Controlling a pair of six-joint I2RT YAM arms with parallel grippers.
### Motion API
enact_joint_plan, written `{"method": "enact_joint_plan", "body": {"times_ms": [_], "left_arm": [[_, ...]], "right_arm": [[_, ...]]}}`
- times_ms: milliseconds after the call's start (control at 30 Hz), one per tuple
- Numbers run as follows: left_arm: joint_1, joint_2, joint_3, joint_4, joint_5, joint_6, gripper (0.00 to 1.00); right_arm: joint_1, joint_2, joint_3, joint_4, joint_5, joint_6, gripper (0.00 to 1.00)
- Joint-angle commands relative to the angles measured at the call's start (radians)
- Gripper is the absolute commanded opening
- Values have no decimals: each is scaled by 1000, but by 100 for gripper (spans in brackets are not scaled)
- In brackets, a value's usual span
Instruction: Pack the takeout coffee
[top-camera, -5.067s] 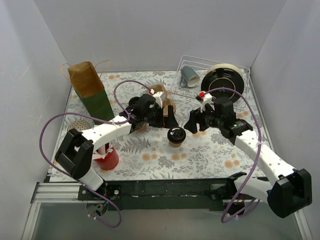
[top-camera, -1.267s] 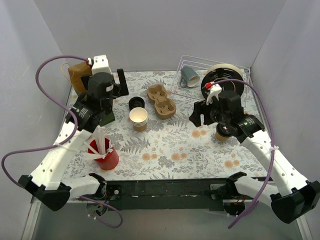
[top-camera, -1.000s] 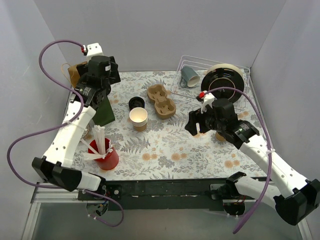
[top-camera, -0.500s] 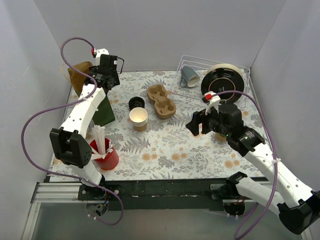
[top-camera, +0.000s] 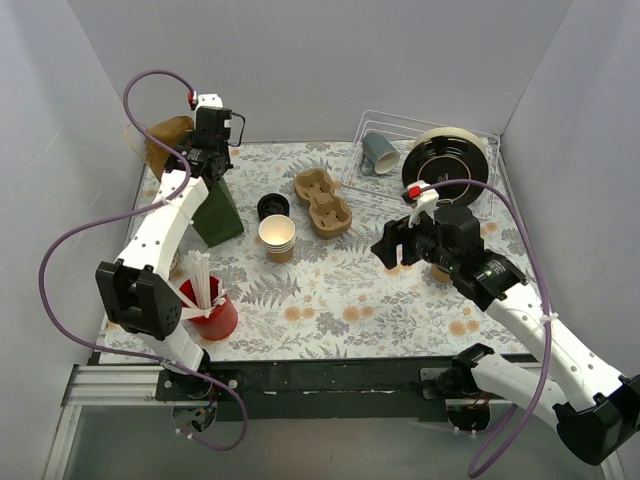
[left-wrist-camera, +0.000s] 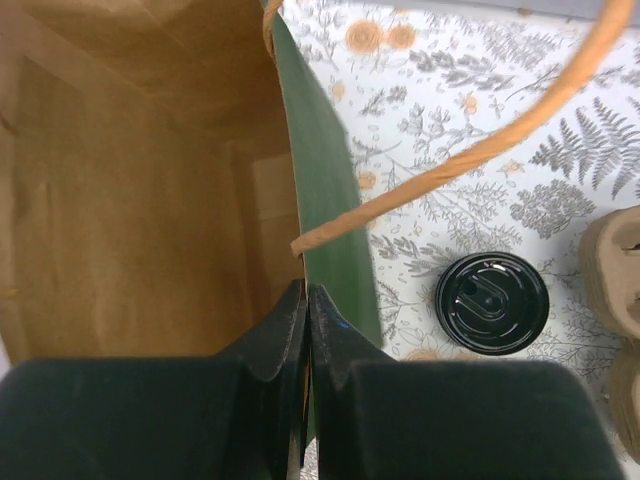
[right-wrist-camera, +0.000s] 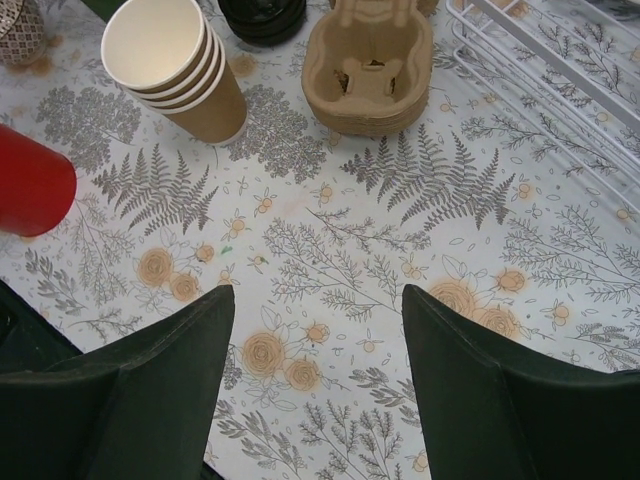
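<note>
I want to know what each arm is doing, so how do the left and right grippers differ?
The left gripper is shut, pinching the rim of the paper bag; the right gripper is open and holds nothing. The left gripper is at the far left; the right gripper hangs over bare tablecloth right of the cup stack. Both have black fingers.

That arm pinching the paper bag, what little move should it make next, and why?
Probably a lift of the bag by its edge, to carry it to a new place. The left tool is shut on the rim of the paper bag, while the paper cups and a black lid sit out on the table, not yet packed.
</note>
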Motion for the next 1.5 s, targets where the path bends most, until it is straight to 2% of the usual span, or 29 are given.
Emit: {"method": "enact_joint_plan", "body": {"times_ms": [0, 167, 267, 300, 400, 433, 533, 567, 700, 867, 1133, 1467], "left_arm": [[3, -118, 107, 61, 20, 120, 0], [3, -157, 193, 46, 101, 203, 0], [-11, -232, 199, 54, 284, 220, 0], [-23, -255, 199, 61, 383, 227, 0], [-66, -331, 210, 68, 532, 260, 0], [-74, -365, 215, 68, 656, 261, 0], [-78, -411, 213, 75, 888, 231, 0], [-78, -437, 209, 77, 920, 221, 0], [-78, -505, 175, 80, 944, 181, 0], [-78, -580, 120, 66, 953, 183, 0], [-78, -707, 6, 26, 778, 168, 0], [-78, -813, -143, 72, 548, 129, 0]], "right_arm": [[1, 18, 48, 33, 21, 4, 75], [1, 30, 49, 54, 70, 2, 80], [1, 56, 86, 33, 82, 10, 81], [1, 67, 91, 26, 82, 13, 81], [1, 73, 109, 3, 82, 19, 81], [1, 72, 109, -3, 108, 21, 82], [1, 55, 101, 2, 124, 40, 85], [1, 49, 95, 11, 127, 44, 86], [0, 24, 36, 78, 163, 56, 86], [-3, 104, 43, 164, 177, 47, 77], [-37, 372, 189, 258, 140, 53, 63], [-37, 685, 333, 267, 154, -24, 58]]}}
